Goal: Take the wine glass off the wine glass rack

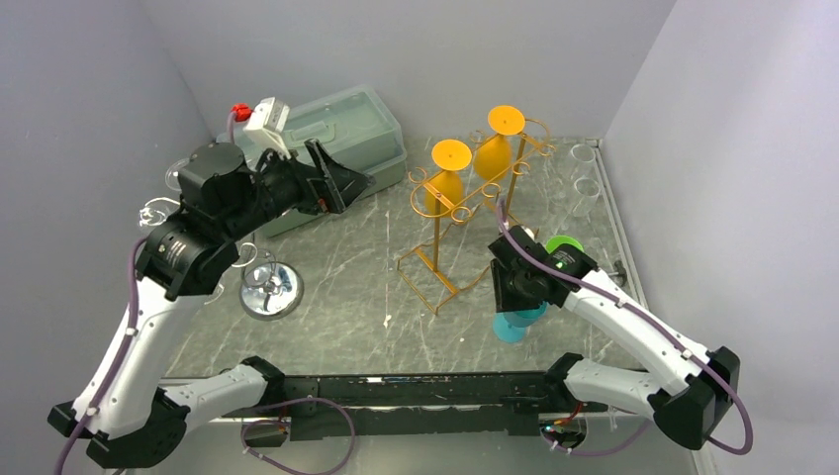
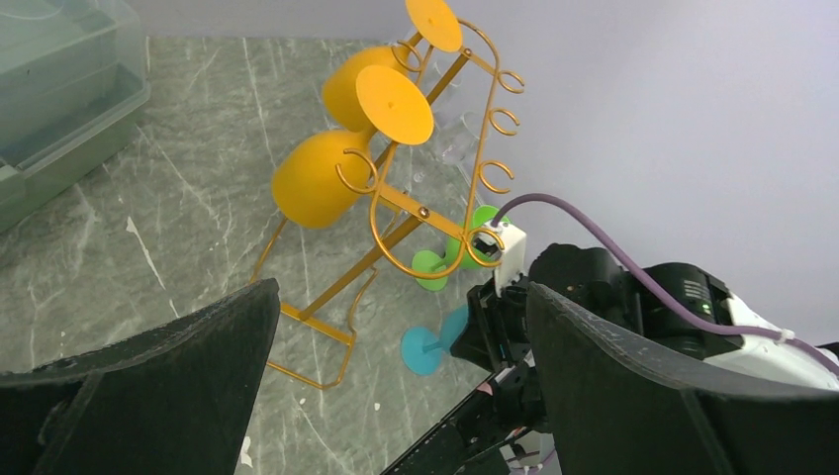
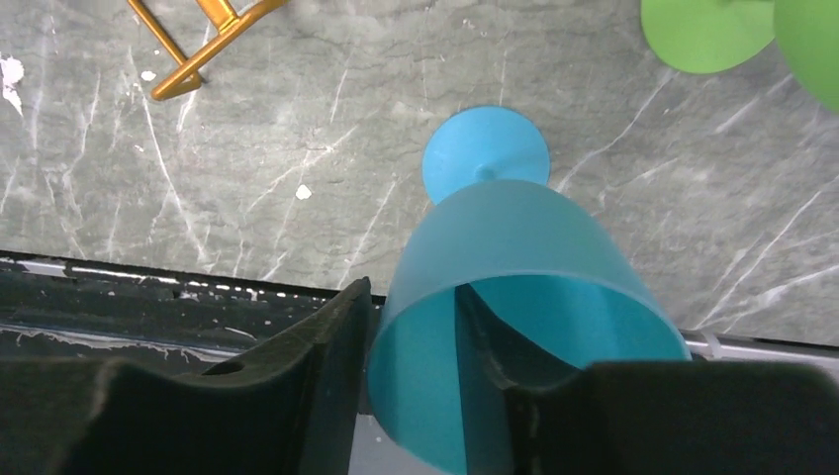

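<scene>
A blue wine glass (image 1: pixel 512 325) (image 3: pixel 514 247) (image 2: pixel 425 348) stands upright on the marble table, right of the golden wire wine glass rack (image 1: pixel 435 237) (image 2: pixel 341 280) (image 3: pixel 188 74). My right gripper (image 1: pixel 519 297) (image 3: pixel 414 297) straddles its rim, one finger outside the wall and one inside the bowl. The jaws are parted, with a gap to the inner finger. Two orange glasses (image 1: pixel 447 183) (image 2: pixel 317 183) hang upside down on the rack. My left gripper (image 1: pixel 341 178) (image 2: pixel 401 292) hovers wide open and empty, high over the back left.
A green glass (image 1: pixel 562 244) (image 3: pixel 707 35) stands just behind the blue one. A translucent lidded bin (image 1: pixel 346 129) sits at the back left. A chrome round-based stand (image 1: pixel 270 290) is under the left arm. Clear glasses (image 1: pixel 586 183) line the right wall. A black rail (image 1: pixel 416 391) borders the near edge.
</scene>
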`<state>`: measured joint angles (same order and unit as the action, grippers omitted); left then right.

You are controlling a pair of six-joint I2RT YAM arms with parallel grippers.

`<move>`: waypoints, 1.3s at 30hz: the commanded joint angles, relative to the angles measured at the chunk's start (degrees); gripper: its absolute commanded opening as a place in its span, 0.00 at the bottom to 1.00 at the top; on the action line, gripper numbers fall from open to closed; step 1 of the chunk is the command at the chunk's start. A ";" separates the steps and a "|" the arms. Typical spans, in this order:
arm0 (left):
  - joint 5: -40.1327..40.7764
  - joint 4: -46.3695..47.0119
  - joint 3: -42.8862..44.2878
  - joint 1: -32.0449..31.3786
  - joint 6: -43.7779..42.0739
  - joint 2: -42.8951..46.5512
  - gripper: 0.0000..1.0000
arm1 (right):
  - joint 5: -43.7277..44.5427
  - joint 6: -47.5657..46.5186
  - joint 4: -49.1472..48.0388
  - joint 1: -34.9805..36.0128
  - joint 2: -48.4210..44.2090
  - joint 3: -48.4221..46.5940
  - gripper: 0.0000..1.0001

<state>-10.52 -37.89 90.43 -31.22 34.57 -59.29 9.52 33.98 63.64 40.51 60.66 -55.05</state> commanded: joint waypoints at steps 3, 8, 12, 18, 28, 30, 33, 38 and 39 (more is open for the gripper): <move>0.86 2.46 0.87 -0.24 -2.34 -2.20 0.99 | 2.71 0.98 2.85 0.27 -2.98 -6.75 0.49; 2.35 2.52 3.00 -1.16 -3.61 -5.63 1.00 | 3.60 1.18 5.20 0.27 -5.20 -12.37 0.59; 7.93 1.57 6.33 -5.16 -6.35 -9.12 0.99 | 4.51 0.55 6.72 0.27 -5.60 -17.40 0.63; 17.64 0.68 12.76 -10.43 -11.37 -16.39 0.99 | 5.32 -1.56 5.93 0.18 -3.68 -27.79 0.67; 20.85 0.35 22.52 -11.61 -14.87 -29.48 0.97 | 4.22 -7.04 -1.60 -2.01 0.73 -39.91 0.72; 20.38 0.23 24.21 -11.64 -14.67 -31.80 0.91 | 1.82 -7.97 -4.06 -4.01 1.41 -40.87 0.72; 19.52 0.27 26.32 -11.53 -14.14 -34.75 0.87 | -5.38 -9.24 -9.06 -9.68 1.93 -40.35 0.72; 14.61 0.63 28.84 -9.33 -10.17 -38.58 0.78 | -18.49 -9.89 -15.96 -18.62 2.27 -38.91 0.72; 13.35 0.95 28.77 -8.77 -9.34 -39.02 0.76 | -19.52 -9.89 -16.74 -19.56 2.32 -38.87 0.72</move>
<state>7.22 -38.59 116.11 -41.87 21.96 -97.41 -0.16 25.85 55.29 24.25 63.40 -93.76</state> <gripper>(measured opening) 0.790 0.718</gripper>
